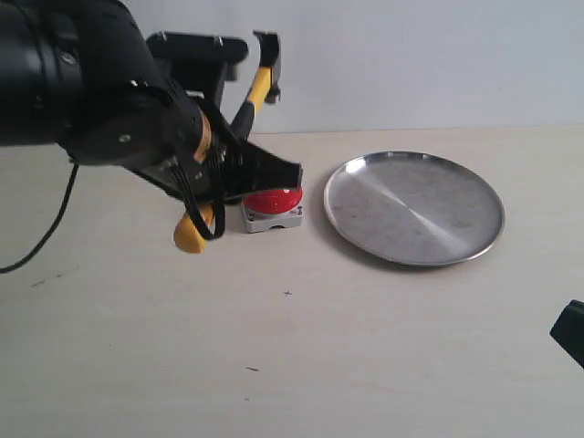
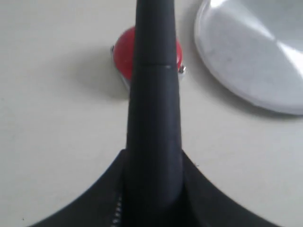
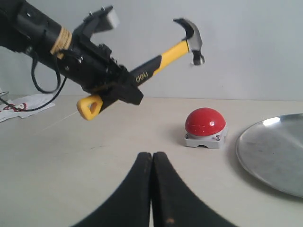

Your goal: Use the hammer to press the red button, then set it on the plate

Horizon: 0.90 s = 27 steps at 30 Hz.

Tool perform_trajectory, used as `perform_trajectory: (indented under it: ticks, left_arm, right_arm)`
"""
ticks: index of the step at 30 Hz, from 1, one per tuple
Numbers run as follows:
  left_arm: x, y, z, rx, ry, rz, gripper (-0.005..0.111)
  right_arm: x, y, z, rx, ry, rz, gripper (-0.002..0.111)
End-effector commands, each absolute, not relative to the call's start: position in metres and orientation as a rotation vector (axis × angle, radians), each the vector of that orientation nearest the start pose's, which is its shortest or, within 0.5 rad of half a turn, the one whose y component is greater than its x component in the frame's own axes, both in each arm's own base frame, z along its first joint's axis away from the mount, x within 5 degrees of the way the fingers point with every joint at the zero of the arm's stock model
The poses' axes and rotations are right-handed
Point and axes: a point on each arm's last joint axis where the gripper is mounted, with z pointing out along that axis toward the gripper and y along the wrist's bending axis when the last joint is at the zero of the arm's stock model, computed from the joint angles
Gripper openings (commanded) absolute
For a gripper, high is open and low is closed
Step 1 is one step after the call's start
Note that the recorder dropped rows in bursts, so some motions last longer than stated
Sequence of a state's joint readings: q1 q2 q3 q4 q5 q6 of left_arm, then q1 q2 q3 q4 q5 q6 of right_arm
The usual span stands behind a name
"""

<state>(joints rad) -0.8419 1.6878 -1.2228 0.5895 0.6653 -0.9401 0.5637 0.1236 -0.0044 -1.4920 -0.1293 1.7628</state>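
My left gripper [image 1: 235,167] is shut on the black middle of the hammer [image 1: 256,88] handle. The hammer is held tilted in the air, its dark steel head [image 3: 191,34] raised above and behind the red button [image 3: 204,120], clear of the dome. Its yellow end with the hole [image 3: 90,107] hangs low. In the left wrist view the black handle [image 2: 155,94] runs up the middle and covers part of the button [image 2: 123,53]. The silver plate [image 1: 415,208] lies just right of the button. My right gripper [image 3: 152,158] is shut and empty, high over the table, facing the button.
A black cable [image 1: 46,233] trails from the left arm across the table's left side. Only a dark corner of the right arm [image 1: 570,330] shows at the exterior view's right edge. A pale wall stands behind the table.
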Motion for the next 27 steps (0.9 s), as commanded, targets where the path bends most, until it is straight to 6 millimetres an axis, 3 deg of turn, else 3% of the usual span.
perform_trajectory:
  ticks: [1, 14, 17, 23, 25, 27]
  left_arm:
    - [0.270, -0.259, 0.241, 0.380, 2.406, -0.184, 0.000]
    - [0.272, -0.259, 0.242, 0.396, 2.374, -0.171, 0.000]
    - [0.274, -0.261, 0.226, 0.397, 2.412, -0.147, 0.000]
    - [0.273, -0.264, 0.154, 0.445, 2.558, -0.072, 0.000]
    - [0.274, -0.265, 0.153, 0.433, 2.560, -0.076, 0.000]
    - [0.276, -0.268, 0.174, 0.413, 2.507, -0.120, 0.000]
  right_arm:
    - [0.049, 0.045, 0.207, -0.352, 1.603, 0.741, 0.000]
    - [0.049, 0.045, 0.207, -0.350, 1.604, 0.743, 0.000]
    - [0.049, 0.045, 0.207, -0.352, 1.603, 0.742, 0.000]
    - [0.049, 0.045, 0.207, -0.354, 1.603, 0.740, 0.000]
    - [0.049, 0.045, 0.207, -0.354, 1.603, 0.740, 0.000]
    - [0.049, 0.045, 0.207, -0.354, 1.603, 0.740, 0.000]
